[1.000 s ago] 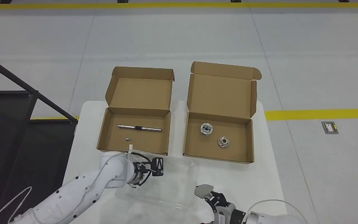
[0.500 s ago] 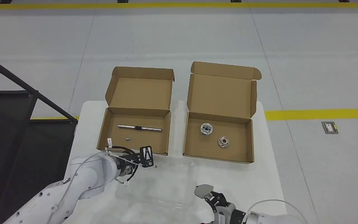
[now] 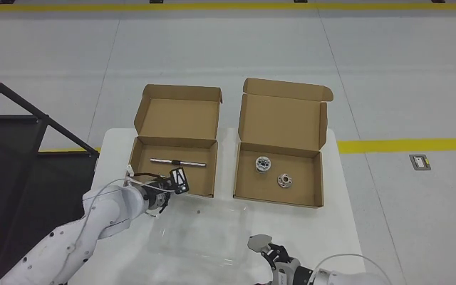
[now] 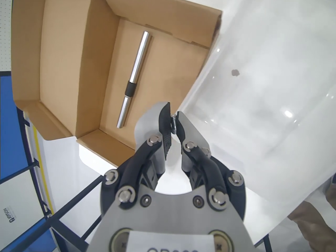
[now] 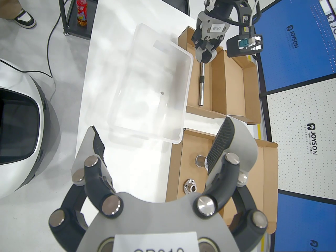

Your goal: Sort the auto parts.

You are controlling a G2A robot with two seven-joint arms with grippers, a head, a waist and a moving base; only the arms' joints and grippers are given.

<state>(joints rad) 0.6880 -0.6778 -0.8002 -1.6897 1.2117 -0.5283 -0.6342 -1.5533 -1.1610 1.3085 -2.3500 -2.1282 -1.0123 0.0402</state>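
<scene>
The left claw [image 4: 171, 118] is pinching a tiny silver screw [image 4: 173, 126] between its black pads, its jaws nearly closed on it. The screw seems to be short and threaded, and it is lying along the fingers. Most of it is hiding behind the pads, so its head is hard to make out. Claw and screw are hovering over the near end of the left cardboard box [image 3: 134, 171], just beside a corner of the clear plastic tray [image 3: 214, 239]. Inside that box a long metal rod [image 4: 134, 79] with a dark band is lying flat, beyond the fingertips. A small dark speck [image 4: 235, 72] is sitting in the tray. The right claw [image 5: 160, 128] is hanging wide open, holding nothing, at the near edge of the white table [image 3: 338, 214]. Two round metal parts [image 3: 263, 163] are lying in the right box [image 3: 303, 191].
</scene>
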